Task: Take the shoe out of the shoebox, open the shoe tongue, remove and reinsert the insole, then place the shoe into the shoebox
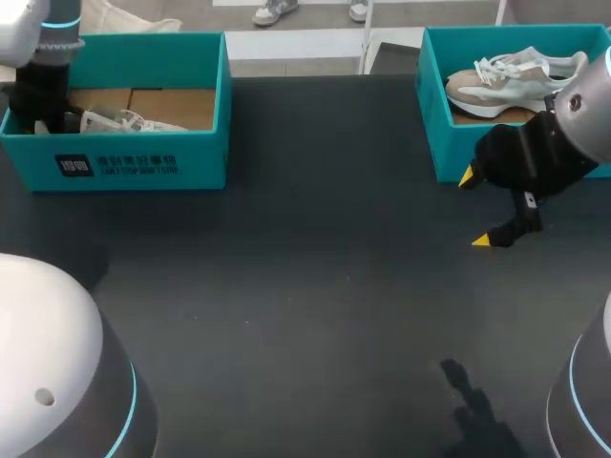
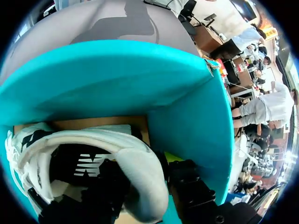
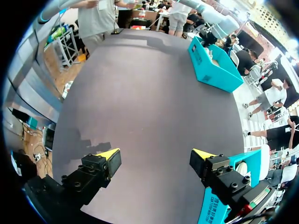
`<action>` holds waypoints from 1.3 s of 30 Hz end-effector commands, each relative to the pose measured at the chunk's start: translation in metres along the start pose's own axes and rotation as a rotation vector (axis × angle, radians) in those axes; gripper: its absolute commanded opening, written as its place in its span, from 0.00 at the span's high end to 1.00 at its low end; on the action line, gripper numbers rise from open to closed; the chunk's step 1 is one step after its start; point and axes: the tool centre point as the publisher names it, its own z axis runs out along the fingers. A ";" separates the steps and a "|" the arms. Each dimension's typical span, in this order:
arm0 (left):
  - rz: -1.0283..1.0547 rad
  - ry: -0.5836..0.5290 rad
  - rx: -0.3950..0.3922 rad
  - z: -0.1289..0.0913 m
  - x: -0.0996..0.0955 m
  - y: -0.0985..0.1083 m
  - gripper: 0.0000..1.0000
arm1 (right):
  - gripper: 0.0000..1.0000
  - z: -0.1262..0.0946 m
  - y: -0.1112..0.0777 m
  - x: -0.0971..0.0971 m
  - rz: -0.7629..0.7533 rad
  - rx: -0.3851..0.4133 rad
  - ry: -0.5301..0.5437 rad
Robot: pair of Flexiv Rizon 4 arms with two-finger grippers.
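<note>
Robot lab: two arms over dark table.

— Entry one, light: soft and even from overhead. The dark matte table reads dim, with no glare.
— Shadows?
— A faint gripper-shaped shadow on the table's near side, and another by a finger of the right gripper. In the teal cardboard shoebox, the upper wall is bright and the floor murky.

Head camera overlooks the table; left wrist peers close into the left shoebox all views share.
</note>
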 end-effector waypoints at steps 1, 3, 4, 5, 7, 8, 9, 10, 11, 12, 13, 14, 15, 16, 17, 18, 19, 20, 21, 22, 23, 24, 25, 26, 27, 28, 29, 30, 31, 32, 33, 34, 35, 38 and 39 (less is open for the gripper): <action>0.003 -0.008 0.002 -0.004 -0.002 -0.002 0.05 | 0.00 0.001 0.000 0.000 0.000 0.003 -0.001; -0.003 -0.029 -0.002 -0.009 -0.001 -0.005 0.04 | 0.00 0.001 0.000 0.000 0.000 0.003 -0.001; -0.005 -0.033 0.000 -0.011 -0.001 -0.005 0.04 | 0.00 0.001 0.000 0.000 0.000 0.003 -0.001; -0.005 -0.044 -0.003 -0.015 -0.001 -0.007 0.03 | 0.00 0.001 0.000 0.000 0.000 0.003 -0.001; -0.011 -0.060 -0.006 -0.020 0.000 -0.007 0.02 | 0.00 0.001 0.000 0.000 0.000 0.003 -0.001; -0.012 -0.074 -0.006 -0.024 0.001 -0.007 0.00 | 0.00 0.001 0.000 0.000 0.000 0.003 -0.001; -0.014 -0.084 -0.010 -0.028 0.001 -0.008 0.00 | 0.00 0.001 0.000 0.000 0.000 0.003 -0.001; -0.009 -0.091 -0.016 -0.031 0.001 -0.008 0.00 | 0.00 0.001 0.000 0.000 0.000 0.003 -0.001; -0.004 -0.094 -0.016 -0.034 0.001 -0.008 0.00 | 0.00 0.001 0.000 0.000 0.000 0.003 -0.001; 0.003 -0.095 -0.023 -0.038 0.000 -0.009 0.00 | 0.00 0.001 0.000 0.000 0.000 0.003 -0.001; 0.005 -0.111 -0.026 -0.044 0.001 -0.009 0.00 | 0.00 0.001 0.000 0.000 0.000 0.003 -0.001; 0.015 -0.119 -0.028 -0.050 0.001 -0.010 0.00 | 0.00 0.001 0.000 0.000 0.000 0.003 -0.001; 0.009 -0.124 -0.029 -0.055 0.002 -0.011 0.00 | 0.00 0.001 0.000 0.000 0.000 0.003 -0.001; 0.013 -0.131 -0.037 -0.060 0.002 -0.013 0.00 | 0.00 0.001 0.000 0.000 0.000 0.003 -0.001; 0.012 -0.131 -0.039 -0.065 0.002 -0.014 0.00 | 0.00 0.001 0.000 0.000 0.000 0.003 -0.001; 0.005 -0.134 -0.047 -0.069 0.002 -0.016 0.00 | 0.00 0.001 0.000 0.000 0.000 0.003 -0.001; 0.005 -0.140 -0.052 -0.074 0.002 -0.018 0.00 | 0.00 0.001 0.000 0.000 0.000 0.003 -0.001; 0.006 -0.143 -0.052 -0.077 0.003 -0.019 0.00 | 0.00 0.001 0.000 0.000 0.000 0.003 -0.001; 0.004 -0.159 -0.052 -0.083 0.003 -0.020 0.00 | 0.00 0.001 0.000 0.000 0.000 0.003 -0.001; 0.002 -0.170 -0.053 -0.087 0.004 -0.022 0.00 | 0.00 0.001 0.000 0.000 0.000 0.003 -0.001; 0.002 -0.173 -0.051 -0.092 0.005 -0.024 0.00 | 0.00 0.001 0.000 0.000 0.000 0.003 -0.001; 0.005 -0.186 -0.052 -0.097 0.005 -0.026 0.00 | 0.00 0.001 0.000 0.000 0.000 0.003 -0.001; 0.000 -0.198 -0.042 -0.103 0.006 -0.028 0.00 | 0.00 0.001 0.000 0.000 0.000 0.003 -0.001; 0.012 -0.213 -0.030 -0.108 0.006 -0.030 0.00 | 0.00 0.001 0.000 0.000 0.000 0.003 -0.001; 0.011 -0.219 -0.025 -0.114 0.007 -0.032 0.00 | 0.00 0.001 0.000 0.000 0.000 0.003 -0.001; 0.003 -0.220 -0.023 -0.120 0.007 -0.034 0.00 | 0.00 0.001 0.000 0.000 0.000 0.003 -0.001; 0.009 -0.230 -0.024 -0.128 0.008 -0.037 0.00 | 0.00 0.001 0.000 0.000 0.000 0.003 -0.001; 0.006 -0.232 -0.006 -0.136 0.010 -0.039 0.00 | 0.00 0.001 0.000 0.000 0.000 0.003 -0.001; 0.015 -0.237 -0.001 -0.145 0.013 -0.042 0.00 | 0.00 0.001 0.000 0.000 0.000 0.003 -0.001; 0.022 -0.232 0.007 -0.154 0.016 -0.045 0.00 | 0.00 0.001 0.000 0.000 0.000 0.003 -0.001; 0.015 -0.235 0.017 -0.164 0.020 -0.049 0.00 | 0.00 0.001 0.000 0.000 0.000 0.003 -0.001; 0.019 -0.251 0.026 -0.172 0.023 -0.052 0.00 | 0.00 0.001 0.000 0.000 0.000 0.003 -0.001; 0.016 -0.258 0.036 -0.179 0.027 -0.055 0.00 | 0.00 0.001 0.000 0.000 0.000 0.003 -0.001; 0.025 -0.263 0.061 -0.192 0.033 -0.061 0.00 | 0.00 0.001 0.000 0.000 0.000 0.003 -0.001; 0.025 -0.263 0.061 -0.192 0.033 -0.061 0.00 | 0.00 0.001 0.000 0.000 0.000 0.003 -0.001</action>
